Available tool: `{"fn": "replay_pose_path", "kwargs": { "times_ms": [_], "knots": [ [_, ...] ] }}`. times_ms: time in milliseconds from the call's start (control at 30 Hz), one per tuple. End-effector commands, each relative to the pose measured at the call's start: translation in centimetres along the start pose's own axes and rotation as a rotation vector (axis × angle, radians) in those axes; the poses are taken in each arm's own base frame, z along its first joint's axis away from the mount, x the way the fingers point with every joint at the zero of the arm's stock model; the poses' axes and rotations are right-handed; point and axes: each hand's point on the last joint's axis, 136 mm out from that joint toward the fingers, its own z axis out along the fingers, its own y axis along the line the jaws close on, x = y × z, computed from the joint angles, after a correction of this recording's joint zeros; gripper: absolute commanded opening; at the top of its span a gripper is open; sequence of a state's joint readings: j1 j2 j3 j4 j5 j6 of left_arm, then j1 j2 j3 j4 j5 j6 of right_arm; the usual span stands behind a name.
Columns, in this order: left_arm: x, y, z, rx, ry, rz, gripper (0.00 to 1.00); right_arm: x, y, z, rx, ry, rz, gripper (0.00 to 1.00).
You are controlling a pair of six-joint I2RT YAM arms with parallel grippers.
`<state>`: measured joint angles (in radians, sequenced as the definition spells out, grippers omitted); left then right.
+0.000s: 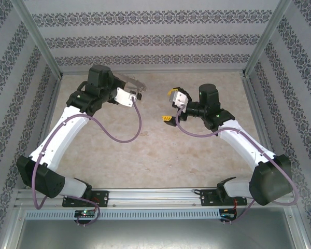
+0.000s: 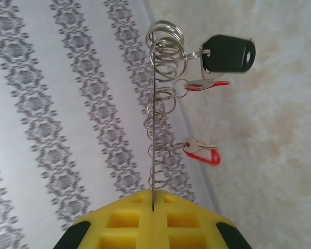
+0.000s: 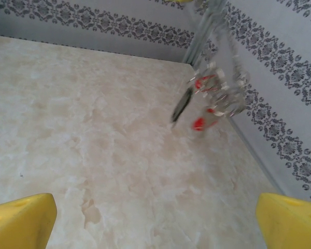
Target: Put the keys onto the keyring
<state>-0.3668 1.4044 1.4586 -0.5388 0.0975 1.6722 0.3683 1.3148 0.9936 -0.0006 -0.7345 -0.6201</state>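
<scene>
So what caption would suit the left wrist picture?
Left claw pinching the wire keyring edge-on, a black-headed key and two red-headed keys dangling from its small rings.

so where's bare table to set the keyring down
Widest bare table lies in the middle, between the left arm, the right arm and the near rail. The back-right corner behind the right arm is free too. Crowded at back left, where the keyring and keys hang from the shut left jaws.
</scene>
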Motion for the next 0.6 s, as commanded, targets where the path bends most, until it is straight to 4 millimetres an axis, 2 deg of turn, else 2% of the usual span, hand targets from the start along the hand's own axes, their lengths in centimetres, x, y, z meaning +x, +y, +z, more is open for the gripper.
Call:
{"fn": "replay_pose_path", "kwargs": {
  "times_ms": [0, 167, 233, 367, 567],
  "knots": [
    [-1.2, -0.9, -0.4, -0.004, -0.040, -0.123, 0.00, -0.1, -1.1, -0.7, 0.077, 0.005, 0.024, 0.98],
    [-3.0, -4.5, 1.4, 0.123, -0.090, -0.244, 0.00, 0.9, -1.6, -1.4, 0.123, 0.016, 0.094, 0.98],
    [-3.2, -5.3, 1.9, 0.171, -0.086, -0.287, 0.00, 1.0, -1.8, -1.8, 0.136, 0.013, 0.116, 0.98],
    [-2.8, -5.8, 3.4, 0.165, -0.033, -0.323, 0.00, 1.5, -1.9, -2.2, 0.162, 0.025, 0.139, 0.98],
    [-0.1, -4.1, 7.5, 0.059, 0.130, -0.464, 0.00, 2.8, -2.5, -2.4, 0.204, 0.053, 0.201, 0.98]
  ]
}}
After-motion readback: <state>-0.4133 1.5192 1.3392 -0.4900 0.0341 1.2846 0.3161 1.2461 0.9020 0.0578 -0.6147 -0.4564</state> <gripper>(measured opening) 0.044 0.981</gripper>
